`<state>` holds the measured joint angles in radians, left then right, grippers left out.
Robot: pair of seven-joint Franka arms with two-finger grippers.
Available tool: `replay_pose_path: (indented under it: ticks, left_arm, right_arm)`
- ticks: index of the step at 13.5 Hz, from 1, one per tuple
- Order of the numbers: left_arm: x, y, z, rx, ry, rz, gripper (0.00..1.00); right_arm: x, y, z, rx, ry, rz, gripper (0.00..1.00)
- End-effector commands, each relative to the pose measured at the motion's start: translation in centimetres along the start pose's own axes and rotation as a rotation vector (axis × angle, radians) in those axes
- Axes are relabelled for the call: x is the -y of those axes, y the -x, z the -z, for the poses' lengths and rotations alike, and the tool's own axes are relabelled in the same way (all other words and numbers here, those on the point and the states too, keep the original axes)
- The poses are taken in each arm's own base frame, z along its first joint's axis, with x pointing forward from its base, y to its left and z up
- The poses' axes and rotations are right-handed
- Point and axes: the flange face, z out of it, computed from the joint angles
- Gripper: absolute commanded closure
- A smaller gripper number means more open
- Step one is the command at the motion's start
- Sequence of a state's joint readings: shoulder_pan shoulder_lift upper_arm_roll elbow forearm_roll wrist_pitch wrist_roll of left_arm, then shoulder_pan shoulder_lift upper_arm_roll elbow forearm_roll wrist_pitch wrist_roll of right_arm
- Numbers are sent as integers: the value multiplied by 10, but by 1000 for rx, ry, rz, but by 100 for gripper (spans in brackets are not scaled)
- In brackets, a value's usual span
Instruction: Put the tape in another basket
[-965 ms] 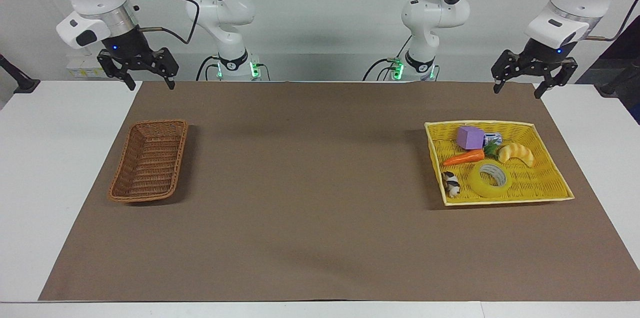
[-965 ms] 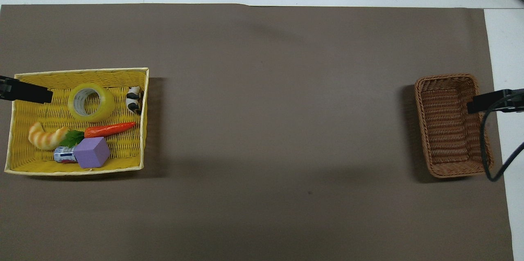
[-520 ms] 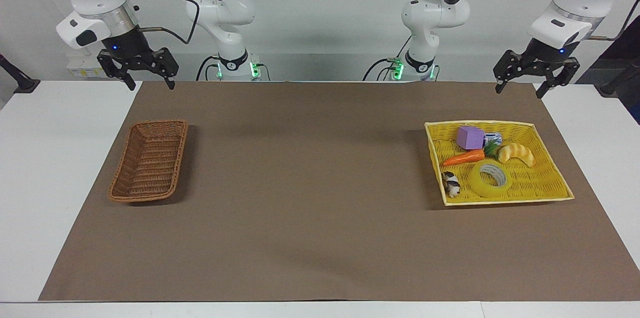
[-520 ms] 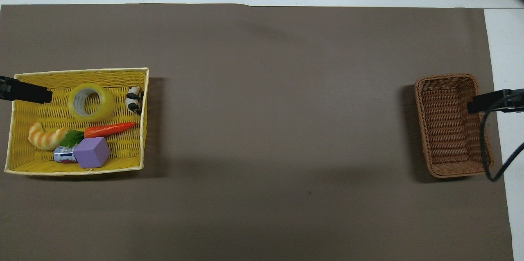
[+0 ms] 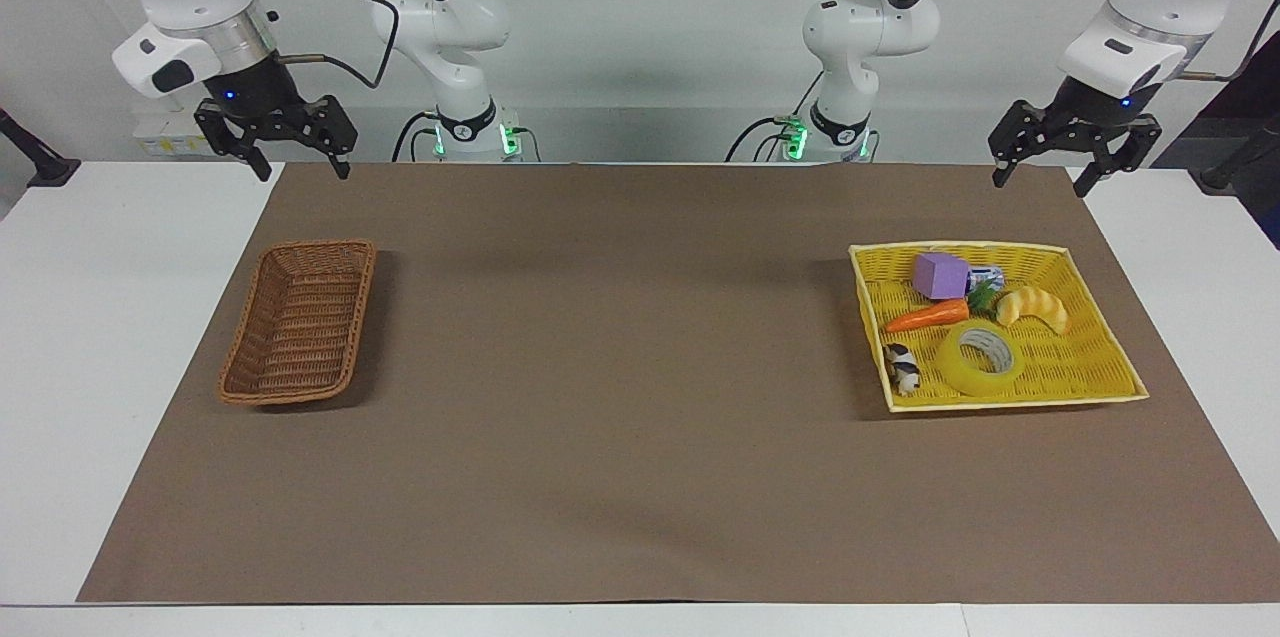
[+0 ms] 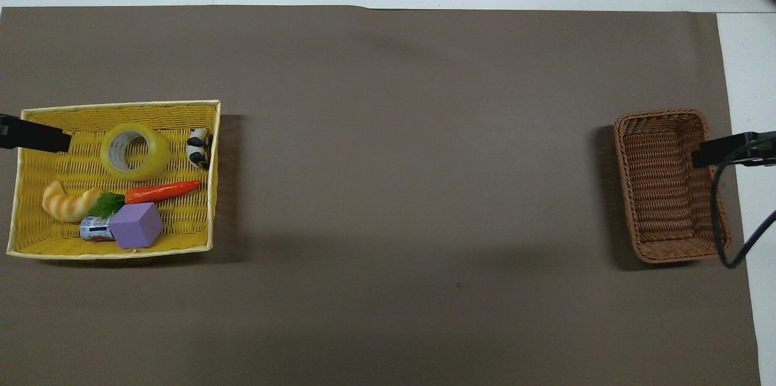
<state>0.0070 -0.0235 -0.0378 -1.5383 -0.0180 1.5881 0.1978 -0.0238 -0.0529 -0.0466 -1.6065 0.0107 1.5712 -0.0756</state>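
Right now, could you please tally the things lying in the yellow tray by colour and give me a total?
Yellow: 2, the tape and the croissant toy
Orange: 1, the carrot
Purple: 1, the cube
Black and white: 1, the small animal figure
Blue and white: 1, the small can
Total: 6

A white table (image 5: 60,317) is covered by a brown mat (image 5: 620,397). A plain pale wall (image 5: 650,7) is seen along the frame's top.

The tape (image 5: 978,358) lay in the tray (image 5: 1100,357) at the left arm's end of the table (image 5: 100,317); the basket (image 5: 298,322) sat at the right arm's end.
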Motion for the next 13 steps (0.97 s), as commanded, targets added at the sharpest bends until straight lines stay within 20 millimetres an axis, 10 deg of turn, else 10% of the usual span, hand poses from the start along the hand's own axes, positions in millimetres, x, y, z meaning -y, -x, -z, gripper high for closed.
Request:
replay_pose_path:
  ticks: [1, 13]
  left_arm:
    - [2, 6, 0, 14, -15, 12, 0]
    - [19, 2, -12, -40, -29, 27, 0]
  right_arm:
    - [-1, 4, 2, -13, -1, 13, 0]
    - [-1, 4, 1, -12, -1, 13, 0]
